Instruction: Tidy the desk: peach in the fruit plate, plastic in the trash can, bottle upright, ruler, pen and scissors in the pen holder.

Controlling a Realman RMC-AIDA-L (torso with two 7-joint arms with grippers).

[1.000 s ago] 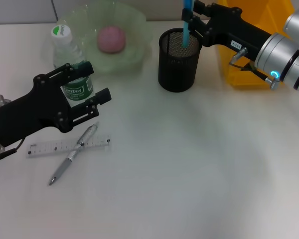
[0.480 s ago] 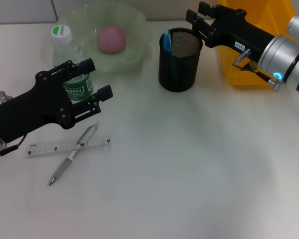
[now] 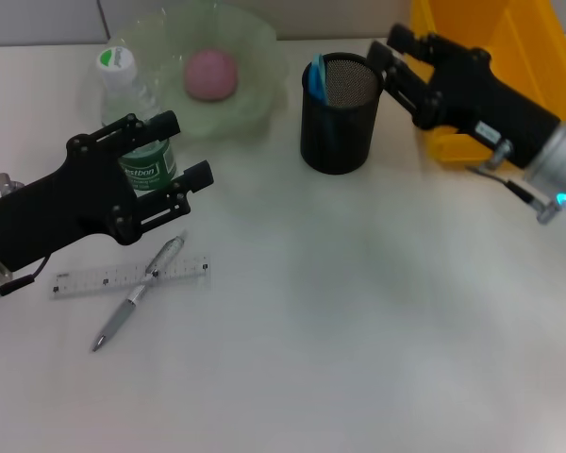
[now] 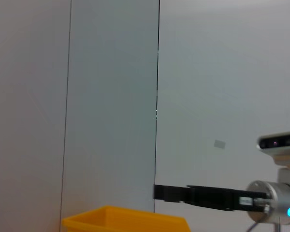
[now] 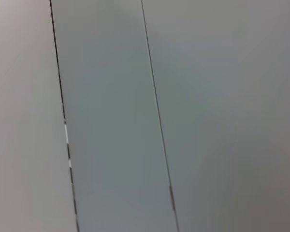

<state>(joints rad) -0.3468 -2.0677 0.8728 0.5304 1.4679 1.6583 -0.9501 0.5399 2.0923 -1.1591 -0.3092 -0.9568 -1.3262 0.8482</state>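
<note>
Both jaws open, arms apart.

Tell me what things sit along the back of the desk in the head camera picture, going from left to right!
Water bottle → green fruit plate with the pink peach in it → black mesh pen holder with the blue scissors inside → right gripper → yellow trash can.
</note>
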